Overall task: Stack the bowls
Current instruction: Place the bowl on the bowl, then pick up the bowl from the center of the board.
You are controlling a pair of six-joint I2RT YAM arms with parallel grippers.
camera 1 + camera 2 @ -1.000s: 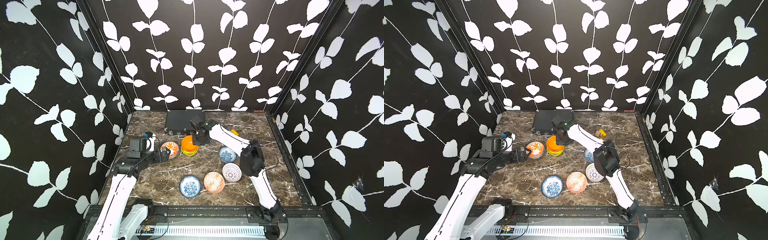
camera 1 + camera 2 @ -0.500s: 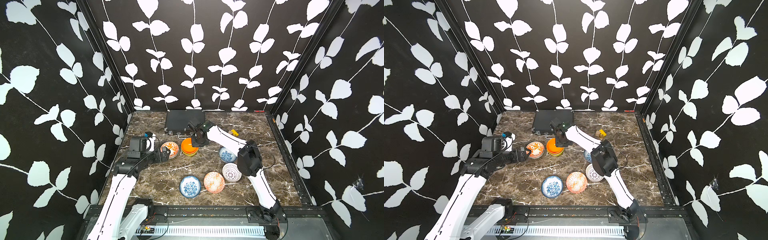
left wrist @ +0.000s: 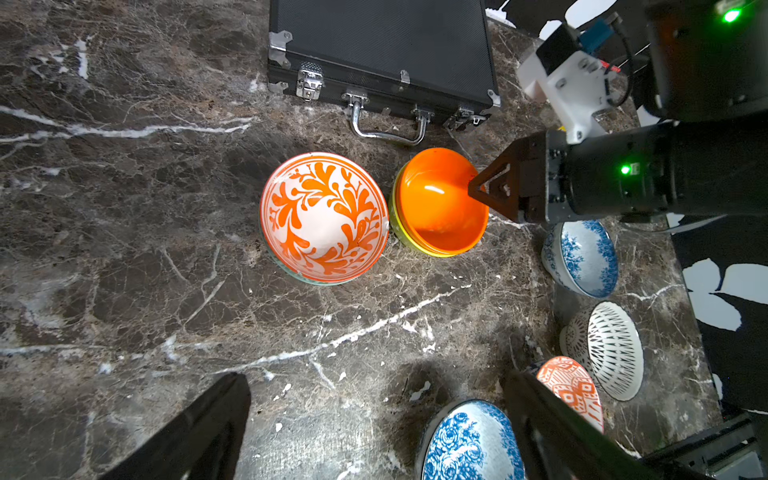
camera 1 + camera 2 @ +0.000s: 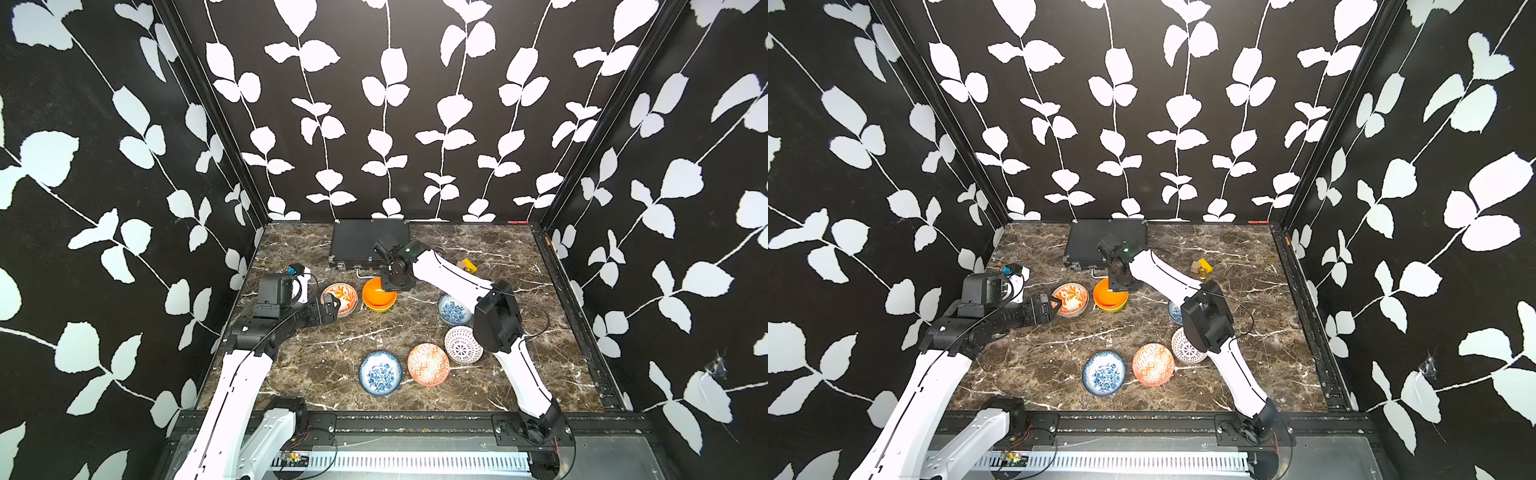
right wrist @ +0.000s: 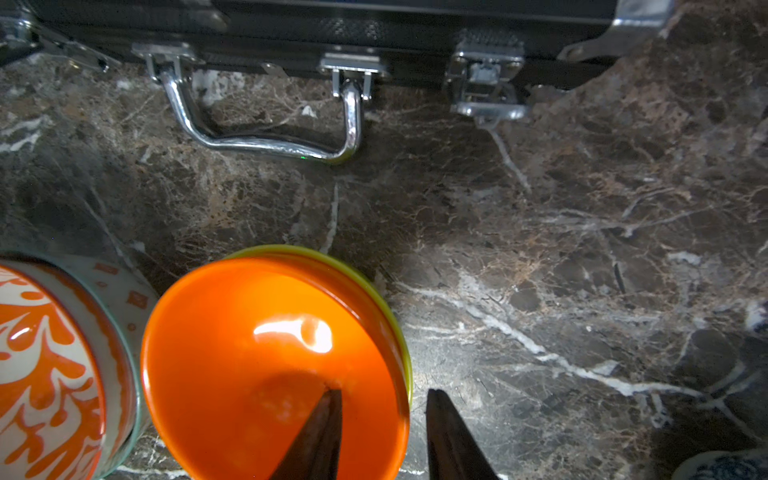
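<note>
The plain orange bowl (image 5: 257, 357) sits nested in the yellow bowl (image 5: 374, 286), left of centre in both top views (image 4: 376, 293) (image 4: 1108, 296). My right gripper (image 5: 382, 392) is open and straddles the orange bowl's rim, one finger inside and one outside. Beside the stack stands the orange-leaf bowl (image 4: 341, 295), with a greenish rim showing under it. My left gripper (image 3: 376, 376) is open and empty, just left of that bowl. Nearer the front lie a blue-floral bowl (image 4: 380, 373), the orange-geometric bowl (image 4: 428, 364) and the white dotted bowl (image 4: 461, 344). A second blue-floral bowl (image 4: 454, 309) sits under my right arm.
A flat black case (image 4: 370, 241) with a chrome handle (image 5: 266, 141) lies at the back, close behind the orange stack. Small yellow and tan blocks (image 4: 467, 266) sit at the back right. Patterned walls close in the marble table on three sides.
My right gripper has lowered slightly with the orange bowl and its jaws have parted from the rim. The orange bowl now rests in the yellow one. The left arm has not moved.
</note>
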